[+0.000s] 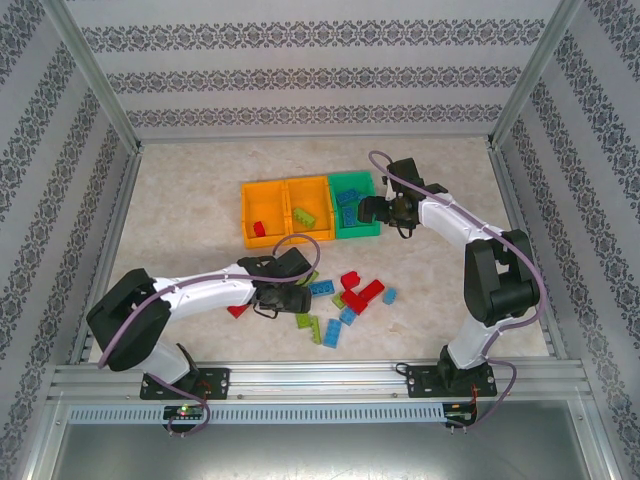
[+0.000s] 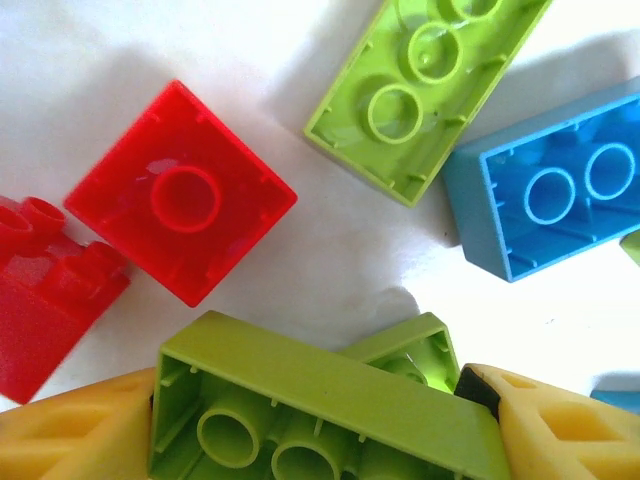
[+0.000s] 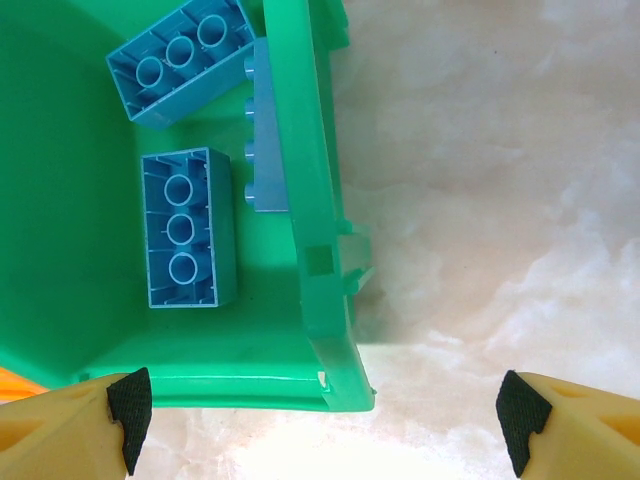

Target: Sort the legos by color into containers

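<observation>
Overhead view of a pale marbled table (image 1: 180,200) inside patterned walls, with two white robot arms bolted at its near edge. Three open bins stand side by side at the far middle: a left orange bin (image 1: 262,200) holding one small red brick (image 1: 259,228), a middle orange bin (image 1: 320,198) holding one lime brick (image 1: 304,216), and a green bin (image 1: 352,183) on the right holding blue bricks (image 1: 347,198). The loose legos (image 1: 350,300), red, blue and lime, lie scattered near the middle of the table between the arms.

The left gripper (image 1: 272,300) is down at the left edge of that scatter. Its wrist camera shows yellow fingers (image 2: 70,430) clenched on a lime green brick (image 2: 320,400) that lies hollow side up, one finger against each end. A red square brick (image 2: 180,205), a second lime green brick (image 2: 430,70) and a blue brick (image 2: 550,195) lie just beyond it on the table.

The right gripper (image 1: 372,210) hovers over the green bin's right side, jaws spread wide and holding nothing. Its wrist camera shows three blue bricks in that bin, two hollow side up and one on edge against a wall
</observation>
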Robot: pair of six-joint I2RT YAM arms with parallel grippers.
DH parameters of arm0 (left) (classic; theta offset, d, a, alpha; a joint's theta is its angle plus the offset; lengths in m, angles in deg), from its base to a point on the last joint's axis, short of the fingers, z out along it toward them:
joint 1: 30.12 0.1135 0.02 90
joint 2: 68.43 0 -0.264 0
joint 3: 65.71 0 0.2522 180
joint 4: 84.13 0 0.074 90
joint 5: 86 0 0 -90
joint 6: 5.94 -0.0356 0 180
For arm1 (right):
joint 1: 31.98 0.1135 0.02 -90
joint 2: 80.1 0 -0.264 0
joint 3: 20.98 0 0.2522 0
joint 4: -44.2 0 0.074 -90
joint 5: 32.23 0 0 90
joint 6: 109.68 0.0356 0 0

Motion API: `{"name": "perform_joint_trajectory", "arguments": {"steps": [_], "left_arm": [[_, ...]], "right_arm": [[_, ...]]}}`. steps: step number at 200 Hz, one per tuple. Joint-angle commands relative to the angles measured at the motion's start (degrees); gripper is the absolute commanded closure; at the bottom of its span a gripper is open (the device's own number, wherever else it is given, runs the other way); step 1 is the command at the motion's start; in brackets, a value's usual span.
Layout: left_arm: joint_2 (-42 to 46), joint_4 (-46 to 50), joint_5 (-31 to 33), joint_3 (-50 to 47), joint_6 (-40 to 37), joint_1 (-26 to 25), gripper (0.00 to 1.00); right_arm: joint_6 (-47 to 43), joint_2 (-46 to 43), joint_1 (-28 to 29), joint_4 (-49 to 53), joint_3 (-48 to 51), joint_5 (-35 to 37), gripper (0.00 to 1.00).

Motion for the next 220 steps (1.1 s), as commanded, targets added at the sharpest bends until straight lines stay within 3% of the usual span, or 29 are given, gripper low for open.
{"name": "perform_joint_trajectory", "arguments": {"steps": [1,60,109,161,220], "left_arm": [[1.76,1.88,2.55,1.36,-0.6,-0.38,0.36],[5.35,7.6,5.53,7.39,-2.26,-0.42,0.36],[3.63,11.63,8.74,18.71,-11.43,2.46,0.36],[-9.19,8.91,1.48,34.34,-22.04,12.9,0.36],[-28.15,12.79,-5.78,55.63,-27.93,19.13,0.37]], "right_arm": [[-0.42,-1.7,-0.37,-0.73,1.04,-0.43,0.08],[-0.27,-3.38,-0.41,-1.88,3.69,-0.42,0.08],[-1.6,-8.38,-0.17,-4.83,8.96,-1.16,0.08],[-7.04,-15.07,5.26,-3.6,14.63,2.3,0.09],[-5.99,-22.22,13.3,-3.94,22.52,5.78,0.1]]}}
